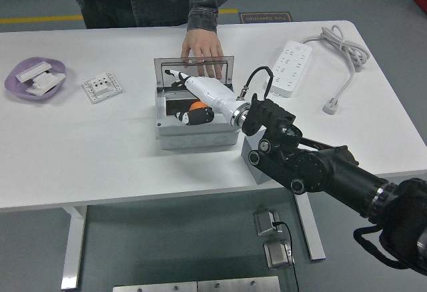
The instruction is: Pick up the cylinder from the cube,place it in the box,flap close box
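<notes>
The grey box (198, 136) stands open mid-table, its lid (225, 67) upright at the back. A person's hand (201, 44) is behind the clear lid. My right hand (177, 85) reaches in over the box from the right, its white fingers (175, 75) stretched out toward the lid's left part. The orange cylinder (197, 107) lies low inside the box, just under the palm and beside the thumb. Whether the thumb still touches it I cannot tell. The grey cube (251, 161) sits right of the box, mostly hidden by my forearm.
A purple dish (20, 72) with white parts sits far left, and a white socket plate (102, 87) is beside it. A power strip (291, 59) lies at the back right, with its cable (341, 47) and plug (331, 107). The person stands at the far edge.
</notes>
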You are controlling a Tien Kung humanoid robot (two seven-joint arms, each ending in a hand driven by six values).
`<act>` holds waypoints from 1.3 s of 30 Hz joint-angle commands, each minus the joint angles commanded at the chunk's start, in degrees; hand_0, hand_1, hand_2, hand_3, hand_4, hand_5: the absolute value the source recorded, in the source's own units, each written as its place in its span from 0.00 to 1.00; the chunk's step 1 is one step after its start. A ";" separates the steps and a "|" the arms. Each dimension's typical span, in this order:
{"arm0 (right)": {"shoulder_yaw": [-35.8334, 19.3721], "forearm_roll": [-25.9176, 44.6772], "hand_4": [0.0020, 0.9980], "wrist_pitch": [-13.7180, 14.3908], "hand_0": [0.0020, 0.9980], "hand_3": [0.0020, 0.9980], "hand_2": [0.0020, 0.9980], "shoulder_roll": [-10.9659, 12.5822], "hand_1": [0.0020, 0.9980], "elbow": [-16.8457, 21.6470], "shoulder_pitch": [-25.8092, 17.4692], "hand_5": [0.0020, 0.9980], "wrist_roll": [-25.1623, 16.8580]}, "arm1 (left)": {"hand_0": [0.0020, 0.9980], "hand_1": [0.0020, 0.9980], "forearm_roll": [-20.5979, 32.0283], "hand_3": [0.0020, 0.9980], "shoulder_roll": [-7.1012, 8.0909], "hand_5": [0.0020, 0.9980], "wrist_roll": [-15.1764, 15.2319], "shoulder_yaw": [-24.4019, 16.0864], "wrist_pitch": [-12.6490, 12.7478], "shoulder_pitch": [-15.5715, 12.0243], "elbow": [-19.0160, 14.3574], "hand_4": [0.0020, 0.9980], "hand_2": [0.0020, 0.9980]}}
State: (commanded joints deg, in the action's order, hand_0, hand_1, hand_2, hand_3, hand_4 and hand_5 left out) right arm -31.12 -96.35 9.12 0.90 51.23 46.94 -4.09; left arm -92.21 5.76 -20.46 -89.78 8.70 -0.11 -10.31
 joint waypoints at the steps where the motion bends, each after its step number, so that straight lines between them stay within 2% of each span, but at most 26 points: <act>1: -0.07 0.32 0.66 -0.52 0.87 0.98 0.80 0.61 0.76 1.62 -0.09 0.21 0.49 | 0.64 0.65 -0.05 0.62 -0.04 0.33 -0.01 -0.11 0.01 -0.06 0.00 0.74 0.62; 5: -0.80 1.44 0.67 -2.67 0.85 0.95 0.78 3.12 0.73 7.74 0.52 0.21 2.27 | 0.64 0.65 -0.27 0.62 -0.18 0.33 -0.11 -0.42 0.03 -0.20 0.00 0.74 0.62; 9: -2.30 1.96 0.67 -3.58 0.85 0.95 0.78 4.33 0.73 11.87 2.49 0.21 2.63 | 0.64 0.65 -0.04 0.62 -0.19 0.33 -0.09 -0.15 0.02 -0.01 0.00 0.74 0.62; 10: -2.76 2.09 0.67 -3.67 0.79 0.89 0.73 4.42 0.67 11.48 3.20 0.22 2.42 | 0.64 0.65 0.02 0.62 -0.18 0.32 -0.09 -0.05 0.01 0.07 0.00 0.74 0.61; 13: -3.80 2.90 0.67 -3.90 0.79 0.89 0.73 4.40 0.67 8.73 5.29 0.22 1.47 | 0.64 0.65 0.05 0.62 -0.13 0.32 -0.10 0.07 0.01 0.29 0.00 0.74 0.61; 20: -3.71 6.35 0.67 -3.97 0.78 0.87 0.72 2.79 0.65 -2.25 10.41 0.23 -2.35 | 0.64 0.65 -0.07 0.62 0.42 0.32 -0.13 0.44 -0.15 1.15 0.00 0.74 0.61; 26: -3.71 8.23 0.67 -3.79 0.78 0.86 0.72 1.90 0.66 -11.48 11.47 0.23 -4.39 | 0.64 0.65 3.19 0.62 0.77 0.32 1.28 3.95 -0.30 1.50 0.00 0.74 0.61; 31: -3.71 8.92 0.66 -3.45 0.79 0.85 0.71 1.65 0.66 -17.14 11.14 0.22 -5.26 | 0.64 0.65 5.77 0.62 0.56 0.32 2.29 6.69 -0.56 1.53 0.00 0.74 0.61; 35: -2.74 9.04 0.67 -2.94 0.79 0.83 0.70 1.69 0.66 -17.56 10.20 0.23 -5.60 | 0.64 0.65 6.60 0.62 0.35 0.32 2.76 7.31 -1.44 1.49 0.00 0.74 0.61; 39: -1.31 8.25 0.67 -2.24 0.79 0.83 0.70 2.29 0.66 -14.71 9.10 0.23 -5.33 | 0.64 0.65 6.77 0.62 0.32 0.32 3.09 7.29 -1.87 1.24 0.00 0.74 0.61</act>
State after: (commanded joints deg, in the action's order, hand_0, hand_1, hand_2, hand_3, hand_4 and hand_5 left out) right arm -32.43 -88.10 6.88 3.18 36.52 56.05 -9.41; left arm -85.44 6.08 -17.37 -82.49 6.84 1.13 -10.31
